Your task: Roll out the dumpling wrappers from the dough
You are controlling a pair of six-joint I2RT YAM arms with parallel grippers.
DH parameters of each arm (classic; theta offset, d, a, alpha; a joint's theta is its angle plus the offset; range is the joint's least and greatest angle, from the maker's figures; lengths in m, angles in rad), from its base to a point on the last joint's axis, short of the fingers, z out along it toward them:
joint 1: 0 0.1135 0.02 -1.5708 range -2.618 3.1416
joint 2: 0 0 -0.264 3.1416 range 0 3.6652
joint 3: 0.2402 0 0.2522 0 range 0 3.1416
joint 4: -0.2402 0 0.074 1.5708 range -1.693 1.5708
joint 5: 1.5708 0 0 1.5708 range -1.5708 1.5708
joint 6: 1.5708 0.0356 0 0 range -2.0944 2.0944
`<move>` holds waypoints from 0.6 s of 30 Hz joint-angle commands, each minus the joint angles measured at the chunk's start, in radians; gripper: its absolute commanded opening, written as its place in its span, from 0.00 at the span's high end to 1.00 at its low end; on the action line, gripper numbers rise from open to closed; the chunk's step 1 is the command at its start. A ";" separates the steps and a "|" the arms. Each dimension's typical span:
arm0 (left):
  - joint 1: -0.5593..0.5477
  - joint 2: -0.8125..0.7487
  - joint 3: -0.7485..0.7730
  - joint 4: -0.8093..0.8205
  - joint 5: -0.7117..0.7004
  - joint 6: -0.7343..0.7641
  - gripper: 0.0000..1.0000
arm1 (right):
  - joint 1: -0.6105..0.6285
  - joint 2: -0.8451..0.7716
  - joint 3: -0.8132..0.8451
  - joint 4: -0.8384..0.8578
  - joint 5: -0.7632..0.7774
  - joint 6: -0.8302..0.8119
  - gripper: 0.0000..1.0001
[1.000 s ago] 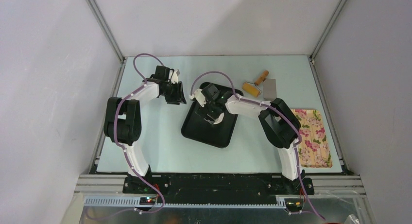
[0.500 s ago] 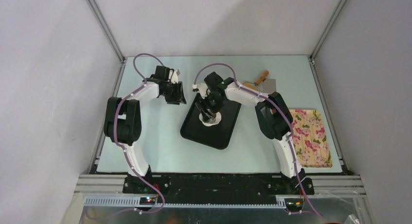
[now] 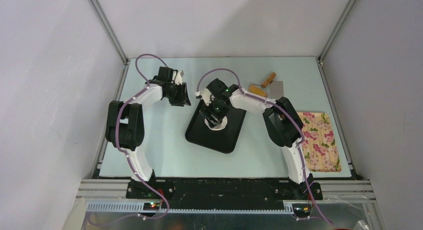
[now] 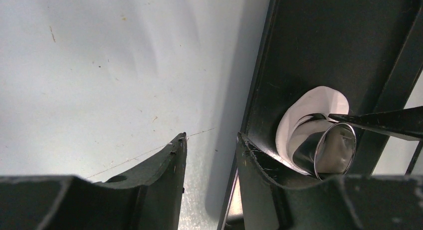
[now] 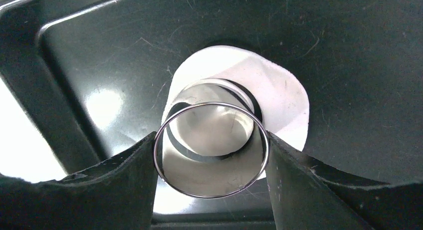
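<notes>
The right gripper (image 5: 211, 137) has matte black fingers (image 5: 124, 190). Between them is a steel cup (image 5: 212, 187), mirror-bright silver with a thin shining rim. Beneath the fingertips the dough (image 5: 287, 98) is plain white against a glossy black tray (image 5: 349, 45) marked with fine pale scratches. The left gripper (image 4: 210, 140) also has black fingers (image 4: 159, 175); under them the table (image 4: 100, 65) is pale blue-green with tiny brown specks. The left arm (image 3: 137, 160) and right arm (image 3: 294, 162) are black and white, trailed by purple cable (image 3: 142, 58). Right of the right fingers lie a roller (image 3: 258, 89) with an orange-yellow drum and brown handle, a grey scraper (image 3: 277, 87), and a cloth (image 3: 320, 140) of pink flowers on cream.
</notes>
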 commanded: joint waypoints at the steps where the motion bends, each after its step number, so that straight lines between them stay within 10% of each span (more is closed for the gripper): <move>1: 0.006 -0.048 -0.011 0.010 0.006 0.000 0.53 | -0.061 0.016 0.047 -0.115 -0.145 0.039 1.00; 18: 0.007 -0.044 -0.009 0.010 0.007 -0.002 0.53 | -0.207 0.097 0.197 -0.236 -0.494 0.081 1.00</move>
